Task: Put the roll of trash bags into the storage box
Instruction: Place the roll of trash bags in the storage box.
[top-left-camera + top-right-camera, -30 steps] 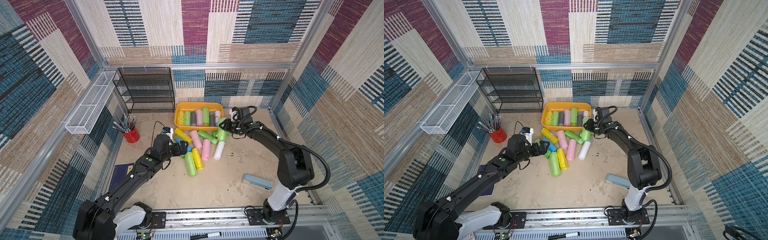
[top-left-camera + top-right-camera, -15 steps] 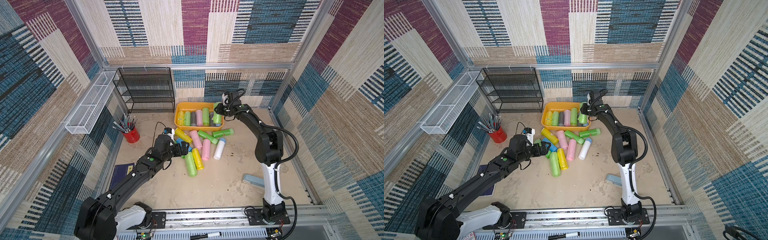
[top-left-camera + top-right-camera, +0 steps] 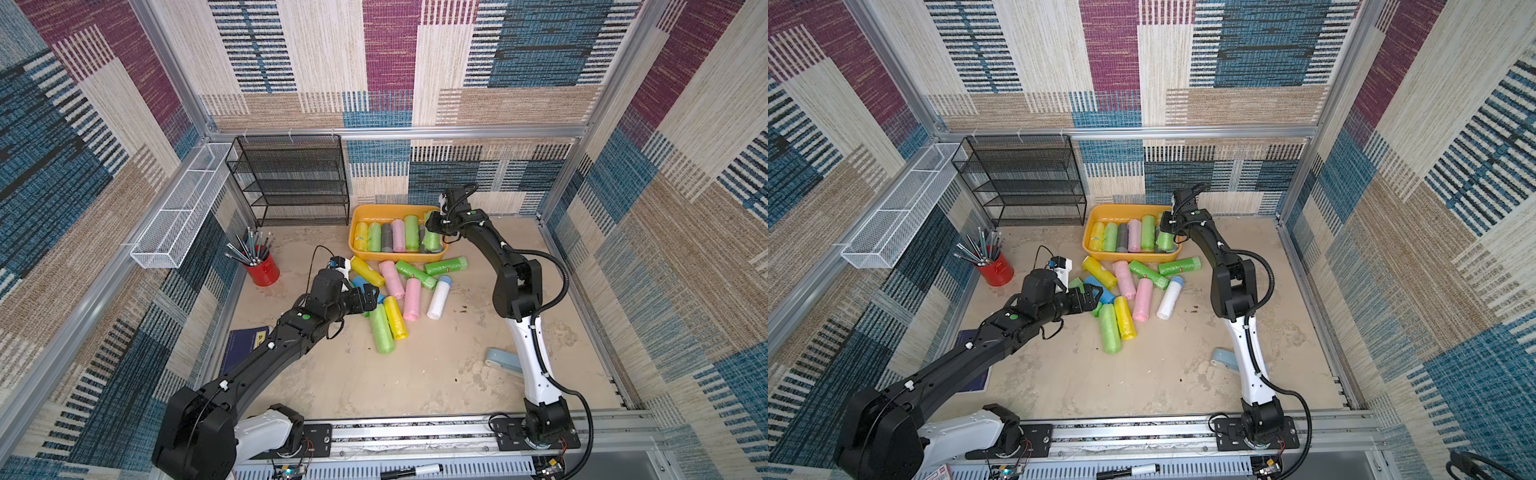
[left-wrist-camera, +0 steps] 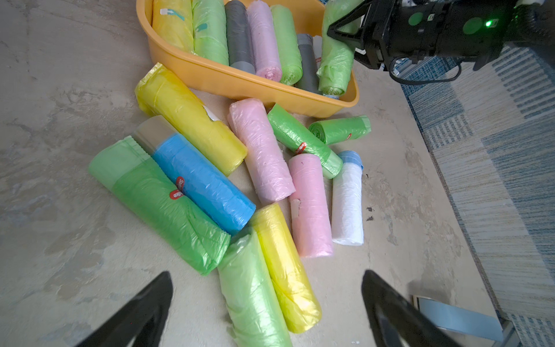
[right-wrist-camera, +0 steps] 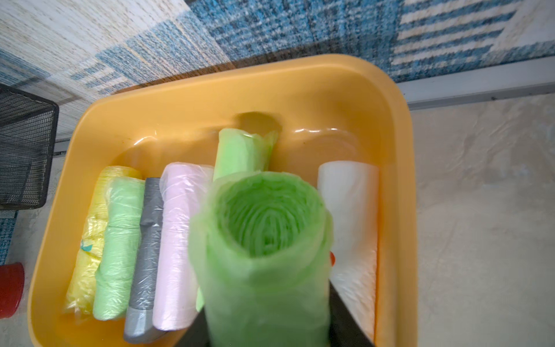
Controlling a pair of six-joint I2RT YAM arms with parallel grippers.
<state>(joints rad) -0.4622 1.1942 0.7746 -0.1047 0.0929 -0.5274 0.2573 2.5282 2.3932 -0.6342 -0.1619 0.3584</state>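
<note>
**One more roll at the box, about ten left on the table**

Your right gripper [image 3: 433, 227] is over the right end of the storage box [image 3: 390, 206], with a green roll [image 5: 264, 240] between its fingers. The roll is inside the box's outline and leans onto the rolls already there. You cannot tell from these views whether the fingers clamp it or have let go, because the wrist picture is blurred and the roll hides the pads. Judge this delivery as almost finished, not confirmed.

Inside the box you have a row lying side by side: yellow, green, grey, pink, another green, a second grey and a white one against the right wall.

Plenty is left. About ten rolls [image 4: 264, 156] lie loose on the table just in front of the box, some touching its near wall, others lying against each other. Your left gripper [image 4: 267, 275] hangs over the left edge of that pile, fingers wide apart and empty, nearest a pale green roll and a yellow roll lying side by side.
</note>
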